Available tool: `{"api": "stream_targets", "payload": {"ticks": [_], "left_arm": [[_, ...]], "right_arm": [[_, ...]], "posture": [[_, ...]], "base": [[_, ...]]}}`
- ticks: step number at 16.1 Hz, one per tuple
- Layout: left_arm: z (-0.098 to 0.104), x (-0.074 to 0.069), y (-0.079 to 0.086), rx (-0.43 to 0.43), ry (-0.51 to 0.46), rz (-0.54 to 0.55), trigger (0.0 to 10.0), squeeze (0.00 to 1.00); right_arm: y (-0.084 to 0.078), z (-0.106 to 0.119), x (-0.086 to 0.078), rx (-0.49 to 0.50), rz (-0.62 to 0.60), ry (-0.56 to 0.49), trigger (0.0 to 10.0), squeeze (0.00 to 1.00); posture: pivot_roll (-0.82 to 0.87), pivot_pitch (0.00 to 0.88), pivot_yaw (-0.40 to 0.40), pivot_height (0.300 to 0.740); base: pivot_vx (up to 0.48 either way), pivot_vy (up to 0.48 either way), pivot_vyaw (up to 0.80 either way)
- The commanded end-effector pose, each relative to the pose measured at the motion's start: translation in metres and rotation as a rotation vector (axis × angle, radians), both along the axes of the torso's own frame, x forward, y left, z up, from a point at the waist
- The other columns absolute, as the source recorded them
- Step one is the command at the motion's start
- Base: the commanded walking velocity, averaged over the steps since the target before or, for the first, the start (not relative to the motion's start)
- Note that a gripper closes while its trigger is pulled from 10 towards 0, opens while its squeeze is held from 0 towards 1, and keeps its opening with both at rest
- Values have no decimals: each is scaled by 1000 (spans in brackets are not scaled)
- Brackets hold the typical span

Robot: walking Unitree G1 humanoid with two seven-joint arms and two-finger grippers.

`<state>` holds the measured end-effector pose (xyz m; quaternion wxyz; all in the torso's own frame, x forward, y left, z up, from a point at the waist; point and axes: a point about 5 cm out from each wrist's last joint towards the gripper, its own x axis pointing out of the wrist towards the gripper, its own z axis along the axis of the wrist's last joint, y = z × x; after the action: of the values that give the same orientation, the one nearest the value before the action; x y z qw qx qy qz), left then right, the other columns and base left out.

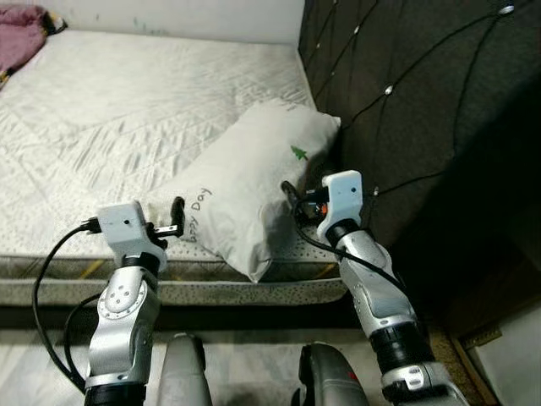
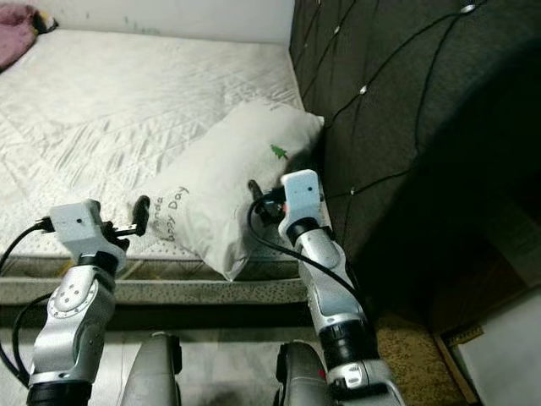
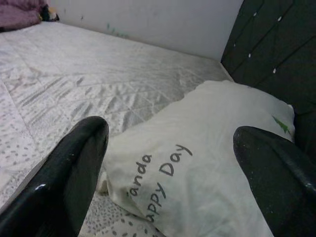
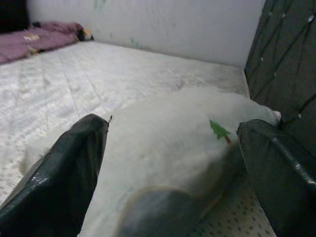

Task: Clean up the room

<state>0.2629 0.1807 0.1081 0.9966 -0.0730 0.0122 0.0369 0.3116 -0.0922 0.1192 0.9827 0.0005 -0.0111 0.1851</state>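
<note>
A white pillow point(image 1: 245, 190), printed with "Happy Day" and a small green tree, lies slanted on the mattress point(image 1: 127, 110), its far end against the dark headboard. My left gripper point(image 1: 173, 218) is open at the pillow's near left corner, just short of the printed text. Also open, my right gripper point(image 1: 293, 201) sits at the pillow's right side, close to the headboard. In the left wrist view the pillow point(image 3: 197, 148) lies between and beyond the two black fingers point(image 3: 74, 168). The right wrist view shows the pillow point(image 4: 168, 143) bulging up between the spread fingers point(image 4: 69, 173).
The tufted dark headboard point(image 1: 423, 101) rises along the right of the bed. A pink blanket point(image 1: 21, 38) is bunched at the far left corner by the white wall point(image 1: 169, 13). The mattress's front edge point(image 1: 51, 271) runs just before my arms. A pale box point(image 1: 511, 359) stands at lower right.
</note>
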Motion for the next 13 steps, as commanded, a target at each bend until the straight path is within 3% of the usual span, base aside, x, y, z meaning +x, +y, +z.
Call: {"api": "stream_targets", "payload": {"ticks": [1, 5, 10, 13], "left_arm": [[4, -1, -2, 9, -12, -18, 10000, 0], [3, 0, -3, 15, -5, -25, 10000, 0], [3, 2, -3, 19, -2, -28, 10000, 0], [3, 4, -3, 16, -1, -26, 10000, 0]], "right_arm": [[5, 4, -4, 7, 37, 4, 10000, 0], [10, 5, -7, -9, 90, -11, 10000, 0], [8, 7, -6, -10, 82, -8, 10000, 0], [7, 7, -5, -10, 82, -2, 10000, 0]], "posture": [[-28, 0, -52, 645], [-28, 0, -51, 645], [-31, 0, -51, 645], [-32, 0, -49, 645]], "base": [[300, 0, 0], [296, 0, 0], [285, 0, 775], [270, 0, 0]]}}
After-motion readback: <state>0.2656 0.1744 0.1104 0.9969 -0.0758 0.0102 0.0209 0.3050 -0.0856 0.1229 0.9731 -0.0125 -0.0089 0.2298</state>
